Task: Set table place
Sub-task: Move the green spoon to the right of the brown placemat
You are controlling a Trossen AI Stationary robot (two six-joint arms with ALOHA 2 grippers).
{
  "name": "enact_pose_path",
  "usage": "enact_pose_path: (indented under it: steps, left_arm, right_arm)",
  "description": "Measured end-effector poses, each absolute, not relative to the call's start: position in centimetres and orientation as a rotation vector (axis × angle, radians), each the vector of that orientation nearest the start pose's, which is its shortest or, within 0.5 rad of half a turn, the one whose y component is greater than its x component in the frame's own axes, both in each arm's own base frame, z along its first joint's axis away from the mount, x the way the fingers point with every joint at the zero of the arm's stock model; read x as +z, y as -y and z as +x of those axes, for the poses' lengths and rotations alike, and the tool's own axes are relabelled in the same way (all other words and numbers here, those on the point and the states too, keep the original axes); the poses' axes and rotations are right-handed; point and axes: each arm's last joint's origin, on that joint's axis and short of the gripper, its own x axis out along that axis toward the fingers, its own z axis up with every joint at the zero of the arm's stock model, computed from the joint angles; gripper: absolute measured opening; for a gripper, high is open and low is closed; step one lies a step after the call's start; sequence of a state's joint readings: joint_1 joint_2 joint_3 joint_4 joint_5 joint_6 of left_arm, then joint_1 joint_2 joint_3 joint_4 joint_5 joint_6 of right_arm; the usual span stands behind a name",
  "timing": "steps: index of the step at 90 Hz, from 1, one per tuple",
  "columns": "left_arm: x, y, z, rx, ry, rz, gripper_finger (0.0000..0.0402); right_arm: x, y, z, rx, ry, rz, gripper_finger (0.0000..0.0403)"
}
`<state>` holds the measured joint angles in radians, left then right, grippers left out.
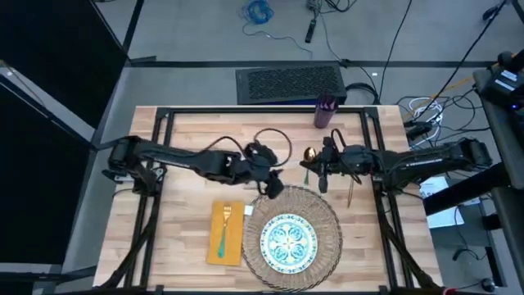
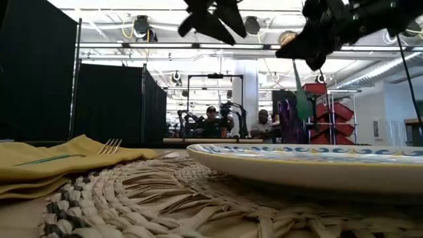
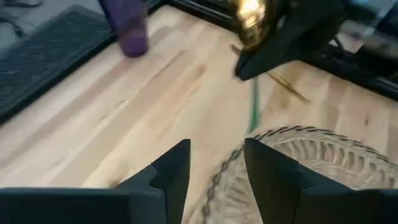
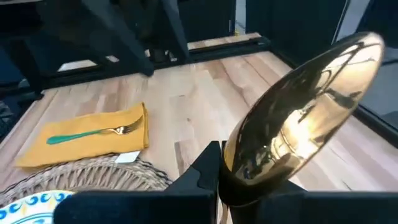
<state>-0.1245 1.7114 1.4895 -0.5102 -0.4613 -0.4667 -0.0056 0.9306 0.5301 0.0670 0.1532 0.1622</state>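
A gold spoon [image 4: 305, 118] with a green handle is in my right gripper [image 1: 322, 170], which is shut on it above the table just beyond the wicker placemat [image 1: 327, 215]. My left gripper [image 3: 214, 174] hovers open with nothing in it over the placemat's far left rim. The blue-green plate [image 1: 288, 240] lies on the placemat. To its left the yellow napkin [image 1: 228, 232] lies flat with the fork [image 1: 226, 229] on top. The knife [image 1: 350, 192] lies on the wood right of the placemat. The purple cup [image 1: 325, 112] stands at the table's far edge. My right gripper pinches the spoon at the base of its bowl [image 4: 249, 177] between the two fingers. The gold bowl [image 2: 285, 36] sticks out past the fingertips. The green handle [image 2: 301, 99] hangs down below the gripper, clear of the table.
Black frame rails [image 1: 164, 156] run along the table's [image 1: 196, 123] left, right and far sides. A dark mat [image 1: 288, 82] lies on the floor beyond the far edge. There is bare wood between the placemat and the cup. People sit in the room far behind the table.
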Motion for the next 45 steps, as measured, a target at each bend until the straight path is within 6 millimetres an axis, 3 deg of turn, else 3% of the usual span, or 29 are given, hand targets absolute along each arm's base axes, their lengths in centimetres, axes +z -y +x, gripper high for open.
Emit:
enact_pose_path:
  steps: [19, 31, 45]
  left_arm:
    - [30.5, 4.0, 35.4, 0.627, -0.722, -0.138, 0.0136]
    - [30.0, 4.3, 34.5, 0.69, -0.785, -0.105, 0.0136]
    - [29.3, 5.0, 33.7, 0.703, -0.846, -0.051, 0.0136]
  right_arm:
    - [28.0, -1.2, 18.9, -0.075, -0.48, 0.201, 0.0]
    - [28.9, -2.8, 17.9, 0.018, -0.601, 0.326, 0.0]
    - [28.6, -4.2, 16.6, -0.026, -0.761, 0.472, 0.0]
